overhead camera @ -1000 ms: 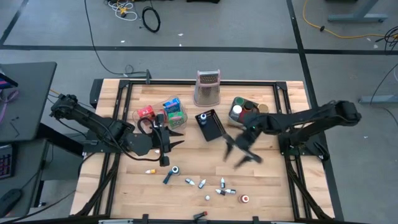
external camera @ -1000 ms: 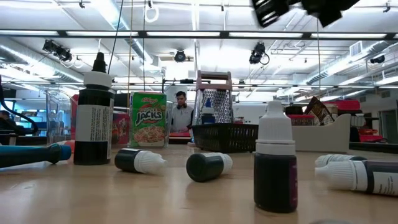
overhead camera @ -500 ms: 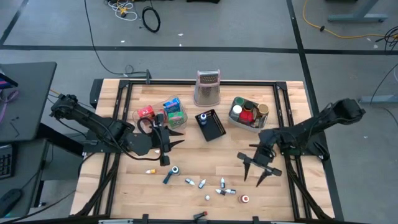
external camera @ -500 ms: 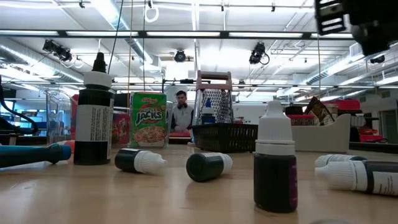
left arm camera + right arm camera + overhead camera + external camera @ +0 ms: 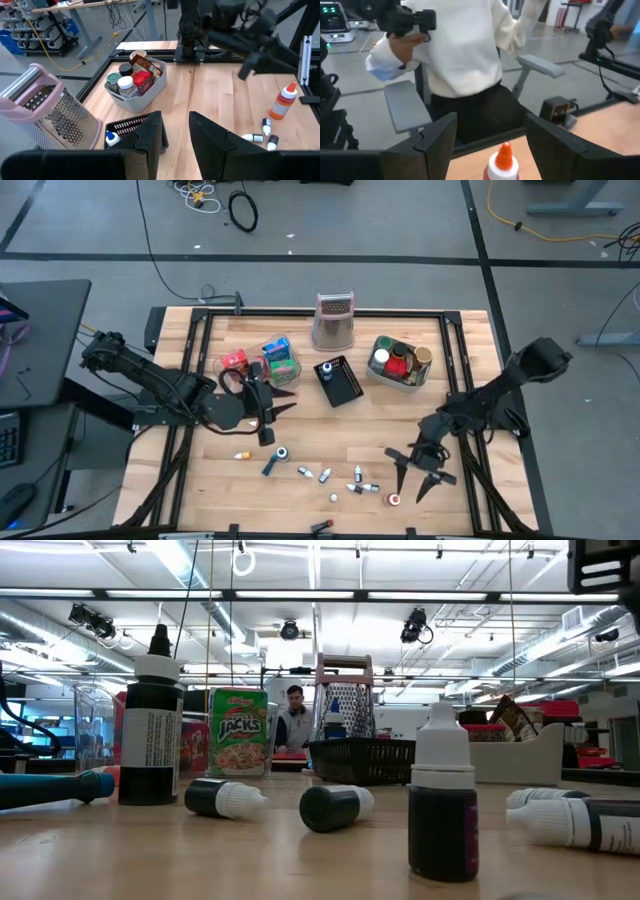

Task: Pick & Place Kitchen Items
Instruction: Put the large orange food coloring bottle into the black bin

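Observation:
Several small vials (image 5: 325,475) and a blue tube (image 5: 272,466) lie on the wooden table near its front edge. A small orange-tipped bottle (image 5: 394,500) stands upright at the near right. My right gripper (image 5: 410,492) is open just beside it. In the right wrist view the bottle (image 5: 502,162) shows ahead, between the two fingers and untouched. My left gripper (image 5: 285,404) hovers open at the table's left middle with nothing between its fingers (image 5: 177,145). It points toward the black mesh basket (image 5: 338,380).
A cereal box (image 5: 280,360) and a red can (image 5: 233,361) stand behind my left gripper. A metal grater (image 5: 334,322) is at the far middle. A grey bin (image 5: 400,365) holds cans at the far right. A person in a white top (image 5: 465,55) sits beyond the table's near edge.
My right gripper has swung from beside the black mesh basket toward the table's near right corner and come down, rolling a little. It now stands by the orange-tipped bottle. Its fingers have stayed open.

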